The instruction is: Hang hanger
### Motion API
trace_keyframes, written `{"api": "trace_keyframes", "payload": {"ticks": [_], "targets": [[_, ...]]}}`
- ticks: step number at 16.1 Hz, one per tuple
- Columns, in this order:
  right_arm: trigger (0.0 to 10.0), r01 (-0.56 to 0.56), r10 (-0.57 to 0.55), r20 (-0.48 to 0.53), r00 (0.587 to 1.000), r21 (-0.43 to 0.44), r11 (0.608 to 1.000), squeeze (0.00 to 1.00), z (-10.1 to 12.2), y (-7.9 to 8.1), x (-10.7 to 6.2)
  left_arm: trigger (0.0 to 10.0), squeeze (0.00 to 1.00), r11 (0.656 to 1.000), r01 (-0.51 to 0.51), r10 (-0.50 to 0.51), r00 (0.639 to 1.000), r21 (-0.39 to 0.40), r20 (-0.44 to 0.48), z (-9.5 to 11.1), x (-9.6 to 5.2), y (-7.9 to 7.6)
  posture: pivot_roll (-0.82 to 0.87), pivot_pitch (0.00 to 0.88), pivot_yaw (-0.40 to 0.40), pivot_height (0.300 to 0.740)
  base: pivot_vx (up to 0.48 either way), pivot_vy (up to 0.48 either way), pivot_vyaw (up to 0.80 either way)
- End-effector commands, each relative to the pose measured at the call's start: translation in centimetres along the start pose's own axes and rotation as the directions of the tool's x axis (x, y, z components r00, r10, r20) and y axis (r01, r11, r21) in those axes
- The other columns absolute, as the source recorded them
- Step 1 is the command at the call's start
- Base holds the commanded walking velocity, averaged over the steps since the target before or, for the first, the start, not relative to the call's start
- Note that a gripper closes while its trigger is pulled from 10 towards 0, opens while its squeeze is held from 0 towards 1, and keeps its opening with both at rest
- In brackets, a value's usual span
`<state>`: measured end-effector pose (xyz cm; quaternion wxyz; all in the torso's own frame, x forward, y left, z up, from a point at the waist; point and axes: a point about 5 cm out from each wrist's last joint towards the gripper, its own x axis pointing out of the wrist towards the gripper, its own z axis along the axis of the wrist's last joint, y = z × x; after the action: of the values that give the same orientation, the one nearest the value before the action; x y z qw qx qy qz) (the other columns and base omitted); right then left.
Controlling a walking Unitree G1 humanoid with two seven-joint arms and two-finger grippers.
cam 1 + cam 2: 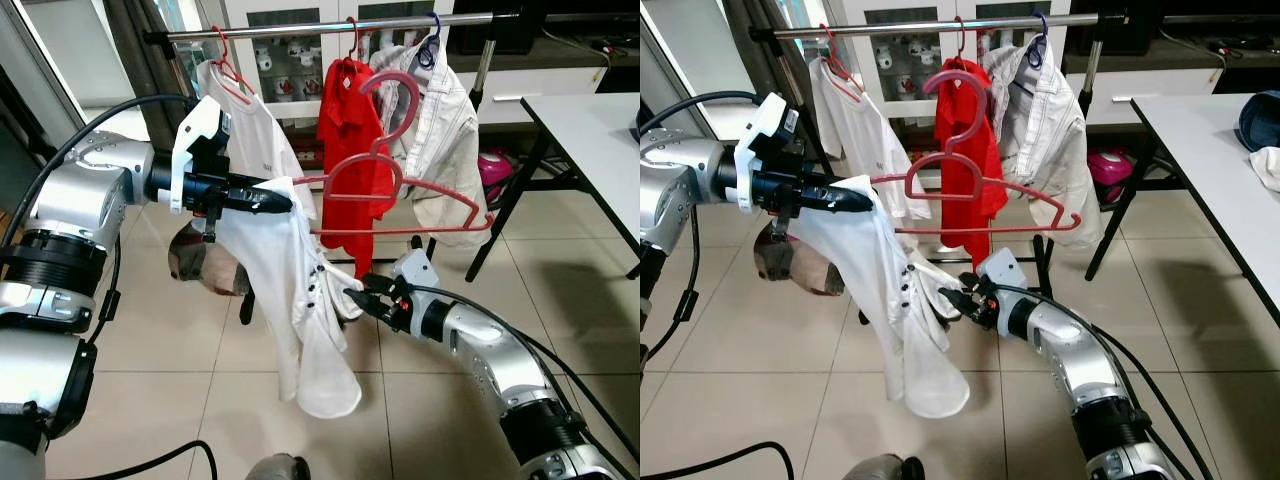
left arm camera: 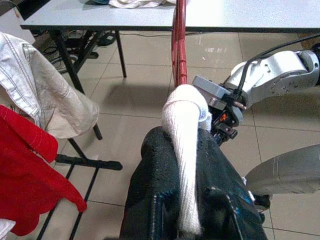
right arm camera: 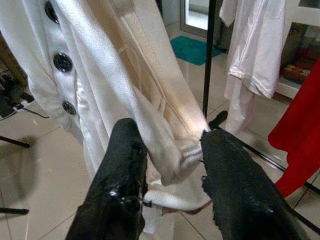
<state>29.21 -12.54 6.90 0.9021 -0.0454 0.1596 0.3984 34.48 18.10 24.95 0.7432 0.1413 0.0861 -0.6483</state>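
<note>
A pink-red hanger point(image 1: 400, 185) hangs in the air below the clothes rail point(image 1: 300, 30), its hook point(image 1: 398, 88) pointing up near the red shirt. A white buttoned shirt point(image 1: 300, 300) drapes from the hanger's left end. My left gripper point(image 1: 280, 203) is shut on that end, clamping bunched white cloth and the hanger's red bar point(image 2: 178, 45) together. Lower down, my right gripper point(image 1: 358, 298) is open around a fold of the shirt's edge point(image 3: 170, 150), which sits between its two black fingers point(image 3: 125, 150).
On the rail hang a white T-shirt point(image 1: 250, 110), a red shirt point(image 1: 350, 130) and a beige shirt point(image 1: 440, 120). A grey table point(image 1: 590, 130) stands at the right. The rack's black legs point(image 1: 500, 210) are on the tiled floor, and a brown cloth hangs behind the held shirt.
</note>
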Motion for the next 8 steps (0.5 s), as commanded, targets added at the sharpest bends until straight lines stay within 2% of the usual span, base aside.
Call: {"api": "trace_keyframes", "payload": {"ticks": [1,8], "targets": [[0.0,0.007,-0.007,-0.009,1.000,-0.034,0.999,0.00,0.17,-0.16,0.22,0.0,0.00,0.999,-0.018,0.017,1.000,0.039,0.018,1.17,-0.62,0.08,0.03,0.000,0.150,0.740,0.000,0.000,0.00],[0.0,0.015,-0.016,-0.036,0.999,-0.029,0.999,0.00,-0.47,-0.50,0.00,0.0,0.00,0.999,-0.023,0.023,0.999,0.037,0.023,1.14,-0.73,0.14,0.03,0.000,0.145,0.740,0.000,0.000,0.00]]}}
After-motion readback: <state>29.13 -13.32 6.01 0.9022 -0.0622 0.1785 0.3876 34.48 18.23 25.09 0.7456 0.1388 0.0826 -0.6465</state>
